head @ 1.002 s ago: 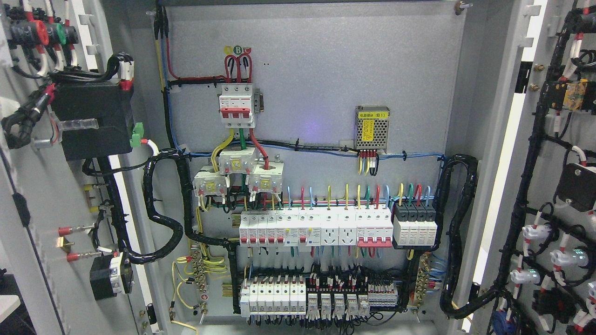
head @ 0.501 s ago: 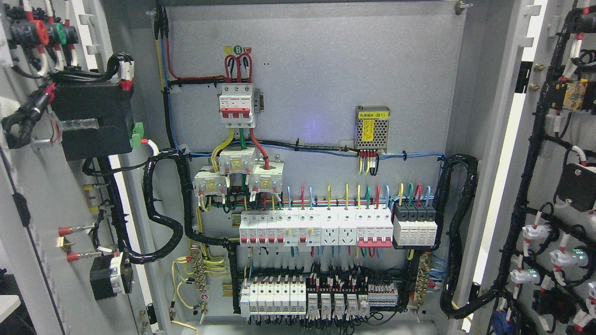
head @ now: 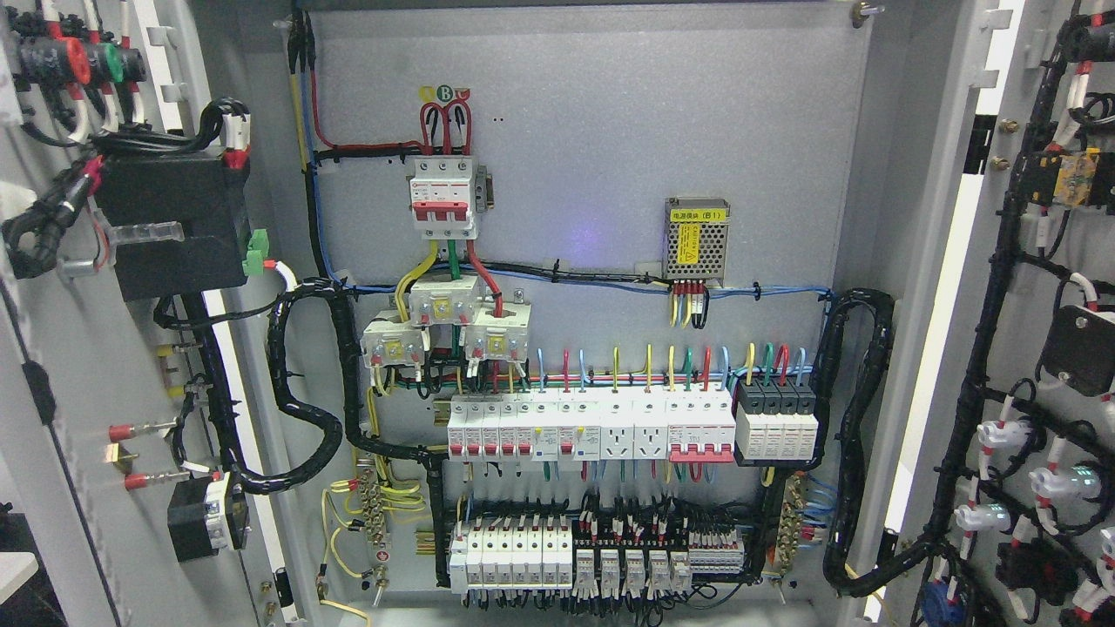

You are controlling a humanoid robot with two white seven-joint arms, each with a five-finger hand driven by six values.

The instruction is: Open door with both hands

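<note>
At both side edges of the view, nearest the camera, the two grey sheet-metal cabinet doors stand swung wide open, inner faces showing. On the left door (head: 61,418) a black box-shaped unit (head: 170,225) sits near the top, with red and green round button backs (head: 91,61) above it and a small black block (head: 205,520) toward the lower edge, all tied by a thick black corrugated cable loom (head: 300,392) that loops over to the cabinet's hinge side. On the right door (head: 1067,287) a second black loom (head: 989,348) runs down the inner face past white lamp-holder backs (head: 997,435). Neither robot hand nor arm shows anywhere, so whether the fingers are apart or curled cannot be told. Farther back, along the bottom edge of the grey mounting plate (head: 592,131), runs a row of white terminal blocks and small relays (head: 592,557). Above it sits a long row of white circuit breakers with red toggles (head: 592,431), ending at the right in a black-topped four-pole module (head: 777,427). Higher, at the plate's left, three white transformer blocks (head: 444,326) cluster under a white three-pole main breaker with a red lever (head: 444,196). Toward the plate's right a small perforated metal power supply with a yellow label (head: 697,239) is mounted, with short coloured wires beneath it.
</note>
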